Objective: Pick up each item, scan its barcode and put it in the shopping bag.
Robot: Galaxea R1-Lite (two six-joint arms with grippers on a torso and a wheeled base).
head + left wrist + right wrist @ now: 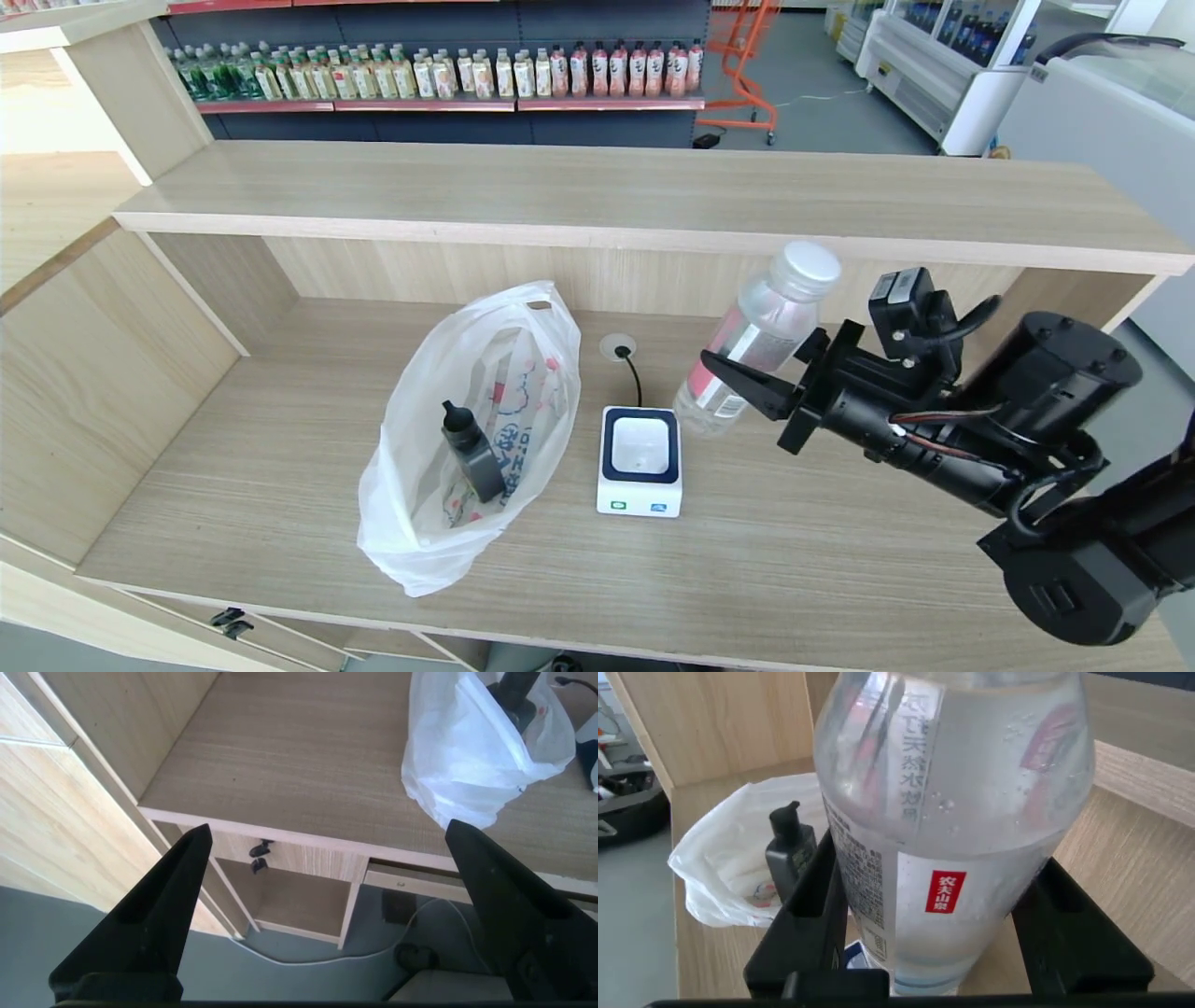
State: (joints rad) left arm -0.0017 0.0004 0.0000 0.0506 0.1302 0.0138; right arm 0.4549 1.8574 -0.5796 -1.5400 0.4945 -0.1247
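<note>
Right gripper [747,385], closed on the lower body of a clear water bottle [761,336] with a white cap and a red-and-white label. The fingers clamp the bottle from either side, as the right wrist view confirms, and carry it above the wooden counter [840,551], tilted with the cap up and away and the base low. This is the item in hand: its base hangs just beside the far right corner of the barcode scanner [639,457], a white box with a dark-framed window facing upward, fed by a black cable [633,373]. The tilt probably serves to turn the label toward that window, so the scanning step looks under way and bagging not yet done. To the scanner's left lies the white plastic shopping bag [401,495], mouth spread open to receive items. It already holds a dark pump bottle [471,453]. Left gripper [327,915], fingers spread wide and holding nothing, hangs off the counter's near edge beside the bag, clear of the work.
</note>
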